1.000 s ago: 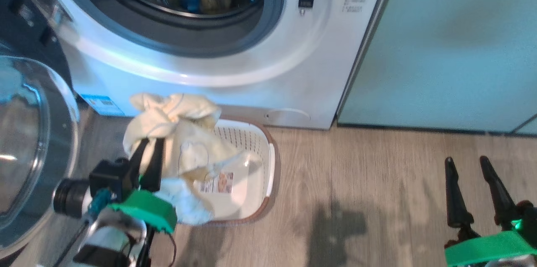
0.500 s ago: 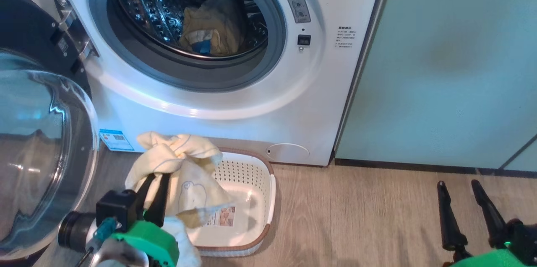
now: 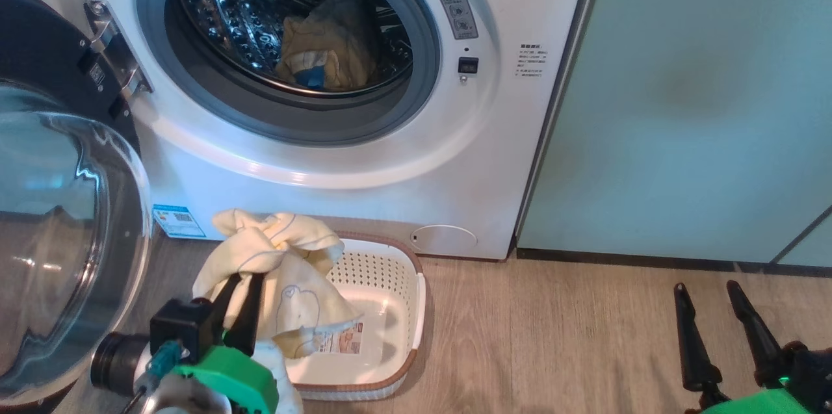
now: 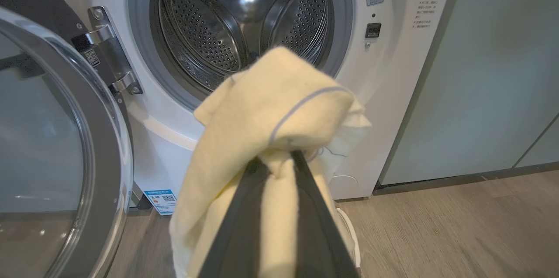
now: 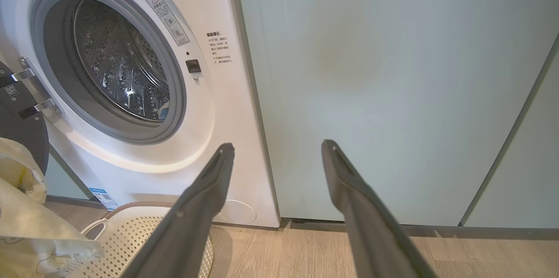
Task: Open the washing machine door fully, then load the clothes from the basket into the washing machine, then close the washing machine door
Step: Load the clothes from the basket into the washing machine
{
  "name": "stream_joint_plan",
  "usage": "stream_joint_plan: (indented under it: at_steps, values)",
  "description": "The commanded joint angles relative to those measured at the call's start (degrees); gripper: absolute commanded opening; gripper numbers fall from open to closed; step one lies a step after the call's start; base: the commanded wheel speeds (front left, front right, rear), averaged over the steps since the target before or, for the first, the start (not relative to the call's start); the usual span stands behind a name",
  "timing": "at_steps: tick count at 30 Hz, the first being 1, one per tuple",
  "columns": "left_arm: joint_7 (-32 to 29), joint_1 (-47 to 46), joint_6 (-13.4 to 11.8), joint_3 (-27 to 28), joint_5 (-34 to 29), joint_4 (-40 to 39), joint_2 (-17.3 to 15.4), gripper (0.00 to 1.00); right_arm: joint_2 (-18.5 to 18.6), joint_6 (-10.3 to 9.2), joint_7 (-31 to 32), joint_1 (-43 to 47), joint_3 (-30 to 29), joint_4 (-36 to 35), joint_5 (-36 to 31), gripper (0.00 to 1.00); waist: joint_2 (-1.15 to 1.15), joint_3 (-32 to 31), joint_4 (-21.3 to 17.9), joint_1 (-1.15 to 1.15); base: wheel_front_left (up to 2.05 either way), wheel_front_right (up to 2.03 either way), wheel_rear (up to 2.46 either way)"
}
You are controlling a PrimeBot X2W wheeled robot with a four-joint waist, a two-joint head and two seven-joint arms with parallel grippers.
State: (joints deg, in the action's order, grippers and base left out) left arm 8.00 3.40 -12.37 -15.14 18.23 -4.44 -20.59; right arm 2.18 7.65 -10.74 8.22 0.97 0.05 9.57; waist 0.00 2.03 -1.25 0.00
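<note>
Taking the washing machine (image 3: 507, 160) as the anchor: its door (image 3: 71, 238) hangs swung out to its left. Some cloth (image 3: 331, 50) sits inside the drum (image 3: 221, 11). The basket (image 3: 390, 290) is on the floor (image 3: 552, 336) right in front of the machine, below the opening, with the clothes (image 3: 286, 258) hanging over its left end from the left gripper (image 3: 246, 279). Cabinets (image 3: 682, 108) stand just right of the machine, and the right gripper (image 3: 706, 287) hovers in front of those, well apart from the basket.
</note>
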Motion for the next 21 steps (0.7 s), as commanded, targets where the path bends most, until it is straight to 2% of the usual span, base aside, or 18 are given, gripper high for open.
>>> stream_joint_plan:
  at_steps: [1, 12, 21]
  values:
    - [0.2, -2.3, -0.5, 2.2, 0.5, -2.1, -1.4, 0.00, 0.7, -0.16, 0.0, -0.7, 1.4, -2.1, -0.1, 1.00, 0.00, 0.1, 0.0, 0.00, 0.00, 0.00, 0.00]
    - [1.0, -3.5, -0.5, 1.8, 1.1, -1.8, -0.8, 0.00, 0.7, -0.16, -0.1, -0.9, 1.4, -2.3, 0.0, 1.00, 0.00, 1.2, 0.3, 0.00, 0.00, 0.00, 0.00]
    - [1.5, -8.2, 0.8, 1.4, 2.3, 1.7, 0.1, 0.00, 0.7, -0.16, -0.3, -2.1, 1.7, -2.5, 0.0, 1.00, 0.00, 4.0, -0.3, 0.00, 0.00, 0.00, 0.00]
